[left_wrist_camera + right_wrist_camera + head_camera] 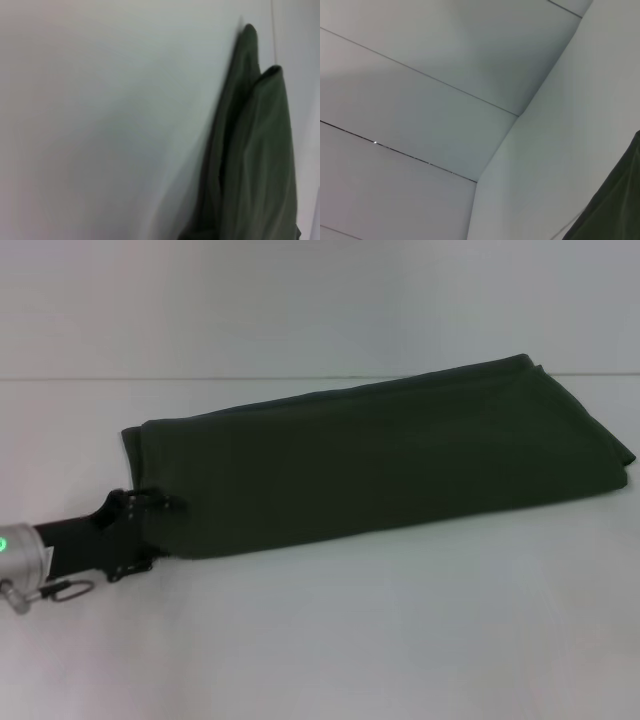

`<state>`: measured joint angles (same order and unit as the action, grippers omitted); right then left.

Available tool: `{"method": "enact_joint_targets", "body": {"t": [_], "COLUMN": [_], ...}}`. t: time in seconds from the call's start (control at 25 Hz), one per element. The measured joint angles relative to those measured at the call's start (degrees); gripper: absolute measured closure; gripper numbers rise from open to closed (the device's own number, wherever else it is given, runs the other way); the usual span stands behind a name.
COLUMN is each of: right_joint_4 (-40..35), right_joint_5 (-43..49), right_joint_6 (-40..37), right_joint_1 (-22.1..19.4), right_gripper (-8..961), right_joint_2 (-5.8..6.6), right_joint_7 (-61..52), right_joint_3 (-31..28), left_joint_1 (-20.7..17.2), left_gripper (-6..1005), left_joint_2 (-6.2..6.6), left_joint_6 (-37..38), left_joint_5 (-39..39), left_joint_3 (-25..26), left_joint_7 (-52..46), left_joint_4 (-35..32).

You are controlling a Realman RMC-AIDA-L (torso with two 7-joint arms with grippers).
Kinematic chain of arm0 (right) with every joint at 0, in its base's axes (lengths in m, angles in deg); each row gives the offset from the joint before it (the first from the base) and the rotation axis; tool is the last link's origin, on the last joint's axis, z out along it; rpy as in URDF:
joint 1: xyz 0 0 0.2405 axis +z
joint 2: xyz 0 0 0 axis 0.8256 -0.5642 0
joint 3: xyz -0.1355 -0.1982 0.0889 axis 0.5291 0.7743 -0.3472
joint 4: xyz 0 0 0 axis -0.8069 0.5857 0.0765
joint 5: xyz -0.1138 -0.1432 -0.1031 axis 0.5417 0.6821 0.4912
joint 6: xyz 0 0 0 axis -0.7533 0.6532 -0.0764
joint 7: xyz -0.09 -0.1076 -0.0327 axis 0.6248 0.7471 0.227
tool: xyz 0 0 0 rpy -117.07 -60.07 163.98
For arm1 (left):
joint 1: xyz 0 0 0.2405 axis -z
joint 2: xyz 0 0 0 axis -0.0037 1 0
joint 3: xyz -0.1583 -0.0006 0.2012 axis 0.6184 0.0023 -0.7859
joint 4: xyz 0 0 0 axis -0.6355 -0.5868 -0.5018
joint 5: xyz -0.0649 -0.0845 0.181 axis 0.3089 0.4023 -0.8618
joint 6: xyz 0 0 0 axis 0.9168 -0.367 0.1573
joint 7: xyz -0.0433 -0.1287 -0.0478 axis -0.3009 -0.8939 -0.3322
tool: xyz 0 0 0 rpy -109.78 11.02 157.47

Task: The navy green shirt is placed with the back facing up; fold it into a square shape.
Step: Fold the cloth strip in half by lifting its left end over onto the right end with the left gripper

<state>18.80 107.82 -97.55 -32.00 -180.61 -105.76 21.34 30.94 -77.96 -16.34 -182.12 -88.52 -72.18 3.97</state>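
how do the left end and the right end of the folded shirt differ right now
The navy green shirt is a long folded strip on the white table. Its left end is narrower and has the left gripper at its corner; its right end is wider, lies farther back, and nothing touches it. Both ends lie flat.

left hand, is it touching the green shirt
Touching: in the head view the left hand overlaps the left end of the green shirt, no gap showing.

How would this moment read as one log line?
shirt: folded long strip on table | left gripper: at its left end | right arm: unseen
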Motion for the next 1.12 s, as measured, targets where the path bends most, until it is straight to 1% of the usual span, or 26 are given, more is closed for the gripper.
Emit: {"method": "enact_joint_targets", "body": {"t": [0.12,0.2,0.32,0.44,0.72,1.0,1.12], "right_joint_4": [0.0,0.04,0.06,0.07,0.07,0.15,0.16], "right_joint_5": [-0.2,-0.2,-0.05,0.02,-0.21,-0.21,-0.21], "right_joint_6": [-0.02,-0.05,0.01,0.06,0.14,0.17,0.09], "right_joint_1": [-0.01,0.0,0.16,0.21,0.15,0.31,0.32], "right_gripper": [285,285,285,285,285,285,285], "right_joint_2": [0.01,-0.03,-0.14,-0.15,-0.14,-0.2,-0.2], "right_joint_7": [-0.05,-0.08,-0.1,-0.1,-0.1,-0.11,-0.22], "right_joint_3": [0.0,0.0,0.0,0.0,0.0,0.0,0.0], "left_joint_1": [0.47,0.45,0.29,0.23,0.23,2.25,1.87], "left_gripper": [309,309,309,309,309,308,308], "left_joint_2": [-0.89,-1.15,-0.85,-0.17,-0.11,-0.66,-1.47], "left_joint_6": [1.87,3.26,3.24,2.4,1.17,-3.14,-0.52], "left_joint_5": [2.77,4.85,5.31,2.59,-0.19,0.18,3.35], "left_joint_3": [0.97,1.29,0.85,-0.01,-0.32,-0.56,0.76], "left_joint_7": [4.54,7.09,7.41,4.97,2.85,3.67,7.4], "left_joint_4": [-1.44,-1.91,-1.39,-0.43,-0.36,-0.88,-2.69]}}
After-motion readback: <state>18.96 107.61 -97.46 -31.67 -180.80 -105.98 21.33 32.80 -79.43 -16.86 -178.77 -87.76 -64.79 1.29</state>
